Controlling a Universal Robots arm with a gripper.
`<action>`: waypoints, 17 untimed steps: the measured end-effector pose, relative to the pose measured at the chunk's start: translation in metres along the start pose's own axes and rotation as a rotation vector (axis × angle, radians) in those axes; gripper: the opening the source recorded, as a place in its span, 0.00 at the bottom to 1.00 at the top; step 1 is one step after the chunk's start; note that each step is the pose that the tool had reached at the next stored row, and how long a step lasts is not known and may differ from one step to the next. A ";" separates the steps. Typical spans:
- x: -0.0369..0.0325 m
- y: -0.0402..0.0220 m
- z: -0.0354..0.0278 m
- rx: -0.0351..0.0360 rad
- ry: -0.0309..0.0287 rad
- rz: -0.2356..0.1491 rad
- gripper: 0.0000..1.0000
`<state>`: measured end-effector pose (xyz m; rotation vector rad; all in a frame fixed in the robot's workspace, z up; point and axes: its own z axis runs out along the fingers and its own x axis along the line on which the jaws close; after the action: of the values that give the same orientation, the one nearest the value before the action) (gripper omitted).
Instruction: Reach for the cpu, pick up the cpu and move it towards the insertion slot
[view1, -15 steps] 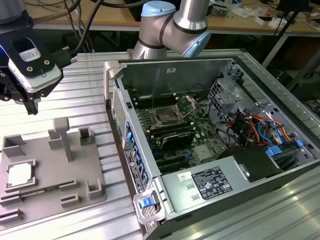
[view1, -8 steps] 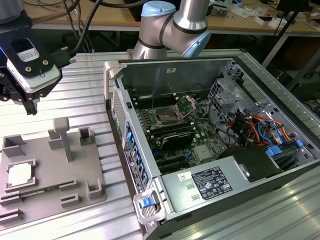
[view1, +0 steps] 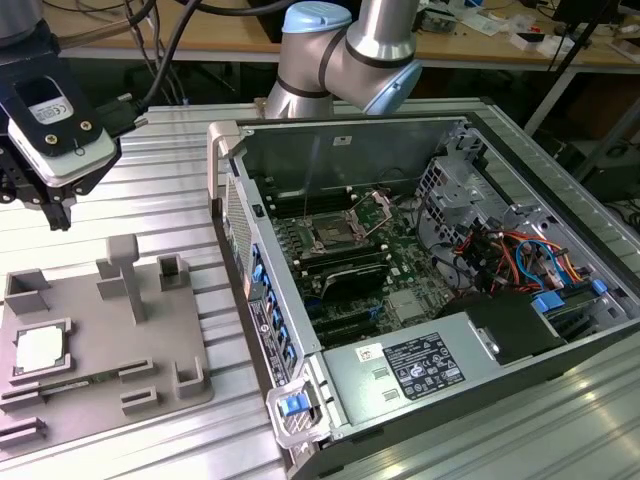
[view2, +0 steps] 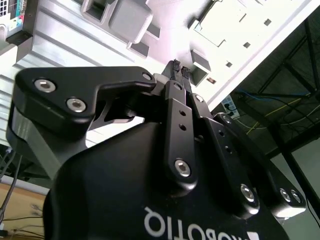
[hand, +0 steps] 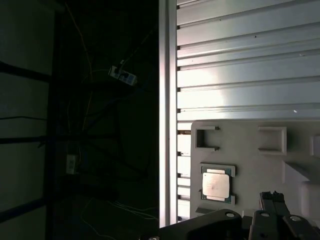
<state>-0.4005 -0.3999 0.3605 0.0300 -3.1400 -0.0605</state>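
The cpu (view1: 40, 350) lies flat in a square holder at the near left of the grey fixture plate (view1: 150, 340); its top is silvery with a thin green rim. In the first wrist view the cpu (hand: 216, 185) shows close beside my fingertips. My gripper (view1: 45, 205) hangs well above the plate's far left corner, up and away from the cpu. Its fingers meet at the tips in both wrist views (view2: 178, 67) (hand: 273, 197), shut on nothing. The insertion slot (view1: 335, 235), a dark square socket with a metal frame, sits on the green board inside the open computer case.
The open computer case (view1: 480, 350) fills the exterior view's right, with cables and a drive cage inside. Upright grey posts (view1: 125, 270) and small brackets stand on the fixture plate. A narrow green memory stick (view1: 70, 383) lies by the cpu. The ribbed metal table's edge (hand: 167, 100) runs beside the plate.
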 end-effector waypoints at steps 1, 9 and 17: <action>0.0000 0.0000 0.0000 0.0000 0.0001 0.000 0.11; 0.0008 0.0000 0.0000 0.0001 0.0001 0.000 0.11; 0.0064 0.0001 0.0000 0.0000 0.0000 0.000 0.11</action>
<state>-0.4068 -0.4000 0.3605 0.0300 -3.1400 -0.0605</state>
